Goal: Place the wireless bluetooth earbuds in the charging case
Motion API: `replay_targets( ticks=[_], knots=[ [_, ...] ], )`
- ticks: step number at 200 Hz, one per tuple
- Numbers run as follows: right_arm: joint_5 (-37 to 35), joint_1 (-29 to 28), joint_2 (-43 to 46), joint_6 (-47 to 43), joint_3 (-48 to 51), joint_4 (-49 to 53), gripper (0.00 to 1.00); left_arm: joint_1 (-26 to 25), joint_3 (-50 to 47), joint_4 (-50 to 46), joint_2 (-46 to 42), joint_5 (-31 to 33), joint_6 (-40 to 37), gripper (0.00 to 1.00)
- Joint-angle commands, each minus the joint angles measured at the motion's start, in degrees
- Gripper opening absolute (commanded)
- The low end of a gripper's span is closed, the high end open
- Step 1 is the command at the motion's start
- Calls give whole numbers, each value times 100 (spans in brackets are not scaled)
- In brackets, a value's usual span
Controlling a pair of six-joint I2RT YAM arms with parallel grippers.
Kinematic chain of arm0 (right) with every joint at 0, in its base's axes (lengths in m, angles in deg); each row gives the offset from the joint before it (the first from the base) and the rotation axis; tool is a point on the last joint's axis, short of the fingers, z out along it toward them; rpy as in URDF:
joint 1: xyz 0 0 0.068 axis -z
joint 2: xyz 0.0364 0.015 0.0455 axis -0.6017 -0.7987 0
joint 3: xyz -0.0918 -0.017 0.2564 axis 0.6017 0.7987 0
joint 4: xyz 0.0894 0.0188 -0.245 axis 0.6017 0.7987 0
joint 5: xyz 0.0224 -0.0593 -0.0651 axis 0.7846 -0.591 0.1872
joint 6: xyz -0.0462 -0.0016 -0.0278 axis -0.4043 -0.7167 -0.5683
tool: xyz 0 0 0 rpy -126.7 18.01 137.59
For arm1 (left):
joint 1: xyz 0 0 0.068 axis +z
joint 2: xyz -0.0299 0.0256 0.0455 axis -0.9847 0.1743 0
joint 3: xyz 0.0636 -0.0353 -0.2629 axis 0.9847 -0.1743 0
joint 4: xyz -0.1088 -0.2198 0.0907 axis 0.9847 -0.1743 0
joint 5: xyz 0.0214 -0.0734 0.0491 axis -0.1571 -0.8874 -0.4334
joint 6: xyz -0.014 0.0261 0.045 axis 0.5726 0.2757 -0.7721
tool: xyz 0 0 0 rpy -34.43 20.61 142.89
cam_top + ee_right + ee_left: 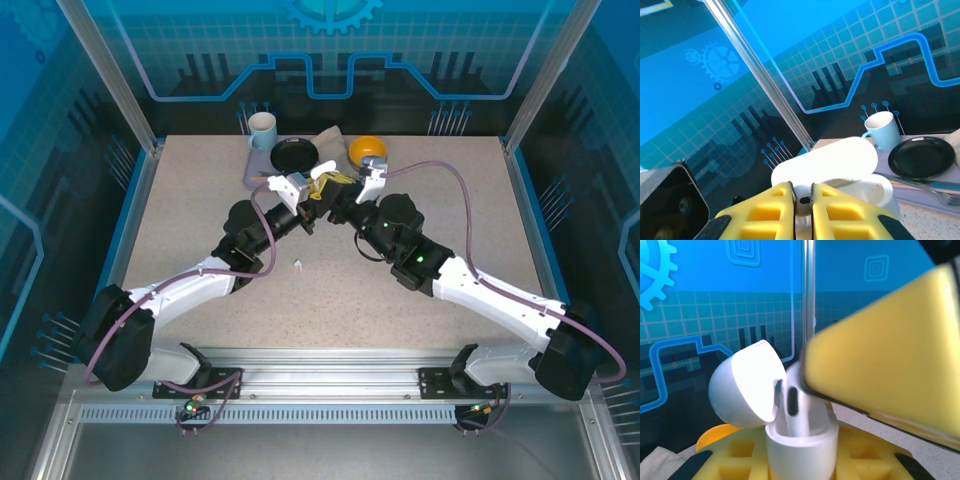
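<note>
left arm [190, 285] and right arm [480, 290] are angling inward
left pincer [800, 460] is clamping the charging case [747, 390]; right pincer [802, 200] is pinching a white earbud [791, 401]

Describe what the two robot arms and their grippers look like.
The left arm and right arm have white shells with bulky black joints, and a purple-grey cable loops along each. Small green lights glow on the right arm. The left gripper and right gripper have yellow fingers with a waffle-grid pattern and black patches.
</note>
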Motion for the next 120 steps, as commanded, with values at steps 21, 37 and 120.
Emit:
replay_targets(
  ticks=[21, 37, 120],
  knots=[
    [141, -59, 123, -116, 151, 160, 14, -42, 372, 316, 5, 94, 146, 0],
    [141, -52, 91, -124, 59, 239, 16, -36, 385, 321, 23, 78, 170, 0],
    [314, 111, 275, -85, -138, 614, 38, -36, 355, 274, 23, 123, 245, 0]
  ],
)
